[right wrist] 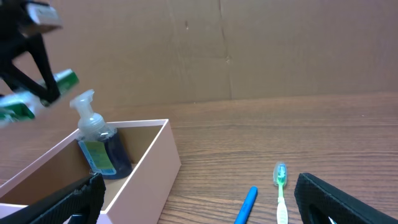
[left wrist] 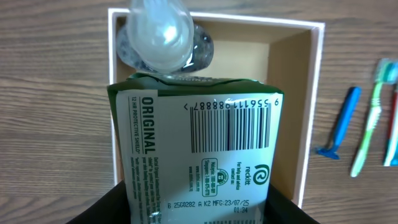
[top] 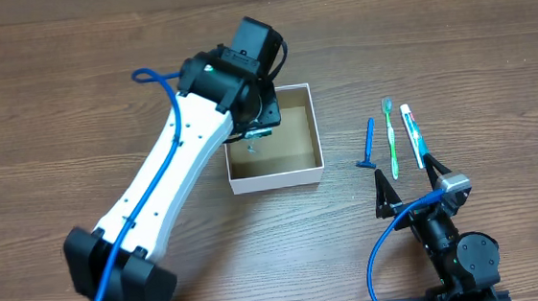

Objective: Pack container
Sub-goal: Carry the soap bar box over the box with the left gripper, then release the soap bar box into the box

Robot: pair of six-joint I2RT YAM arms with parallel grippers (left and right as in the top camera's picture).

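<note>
The container (top: 276, 180), a shallow white-walled box with a brown floor, sits mid-table. It also shows in the left wrist view (left wrist: 314, 93) and the right wrist view (right wrist: 149, 168). A pump bottle of blue liquid (right wrist: 99, 149) stands upright in its far left corner (left wrist: 165, 37). My left gripper (top: 255, 123) (left wrist: 196, 205) is shut on a green and white soap packet (left wrist: 199, 137) (right wrist: 65, 79), held above the container. My right gripper (top: 411, 185) (right wrist: 199, 211) is open and empty, raised near the front right.
Right of the container lie a blue razor (top: 369, 145) (left wrist: 339, 124) (right wrist: 247, 205), a green toothbrush (top: 391, 136) (left wrist: 370, 124) (right wrist: 281, 180) and a slim white and blue item (top: 412, 134), side by side just ahead of the right gripper. A cardboard wall stands behind the table.
</note>
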